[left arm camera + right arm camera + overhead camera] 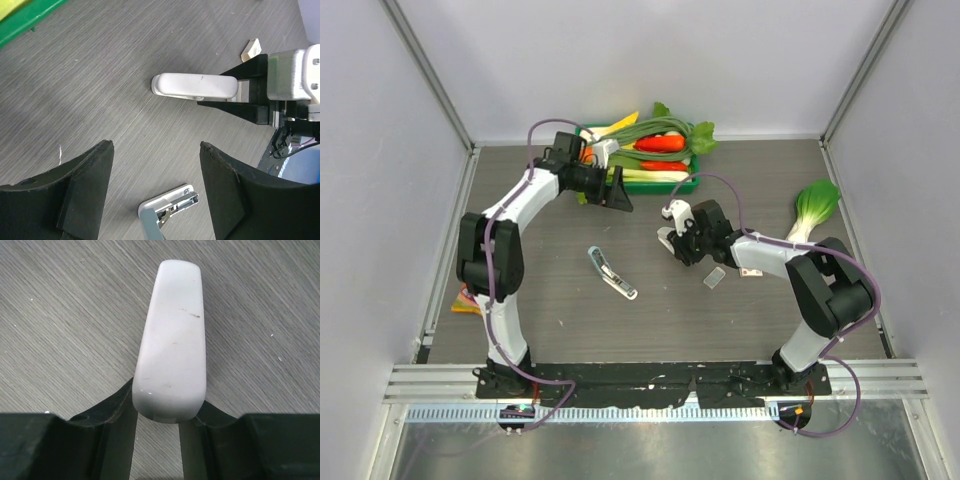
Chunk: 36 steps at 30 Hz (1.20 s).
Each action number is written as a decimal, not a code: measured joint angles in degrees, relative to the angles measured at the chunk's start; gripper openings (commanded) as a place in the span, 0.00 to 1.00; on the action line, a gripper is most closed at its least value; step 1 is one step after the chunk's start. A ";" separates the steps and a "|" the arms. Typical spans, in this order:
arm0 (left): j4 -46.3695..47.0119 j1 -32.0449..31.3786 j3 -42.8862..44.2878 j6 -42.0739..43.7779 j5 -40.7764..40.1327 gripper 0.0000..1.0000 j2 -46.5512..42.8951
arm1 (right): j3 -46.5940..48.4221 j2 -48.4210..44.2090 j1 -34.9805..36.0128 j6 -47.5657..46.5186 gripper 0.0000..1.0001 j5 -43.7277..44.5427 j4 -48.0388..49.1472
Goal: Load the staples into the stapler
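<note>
Presently: staples box (714, 278) flat on the table (550, 330), just near-right of the right claw (676, 243), which grips a white oblong piece (172, 335); stapler (612, 273) near-left of it, length running far-left to near-right; left claw (155, 147) wide open, farther away.

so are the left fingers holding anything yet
No, the left fingers stand wide apart above the table with nothing between them, while the right fingers clamp a white oblong object.
</note>
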 measured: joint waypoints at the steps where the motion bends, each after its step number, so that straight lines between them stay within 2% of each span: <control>1: -0.15 0.15 0.00 0.17 0.00 0.74 -0.48 | 0.00 0.00 0.00 -0.04 0.43 -0.13 -0.22; 6: -0.66 1.18 0.00 1.01 0.02 0.74 -3.06 | 0.04 -1.46 -0.33 -0.74 0.49 -0.74 -2.69; 17: -2.97 3.98 -0.85 2.36 0.02 0.75 -8.20 | 1.16 -10.38 -0.37 -1.55 0.50 -0.92 -7.65; 26: -5.73 7.08 -7.78 5.46 0.00 0.76 -15.28 | 1.99 -16.33 0.46 -1.25 0.50 -1.31 -11.23; 31: -7.17 9.25 -13.86 7.43 -0.20 0.77 -20.31 | 2.01 -16.96 9.01 -1.25 0.50 -0.83 -11.98; 36: -8.07 10.62 -19.74 8.94 -0.22 0.72 -25.27 | 2.01 -14.45 17.27 0.11 0.52 -1.86 -8.94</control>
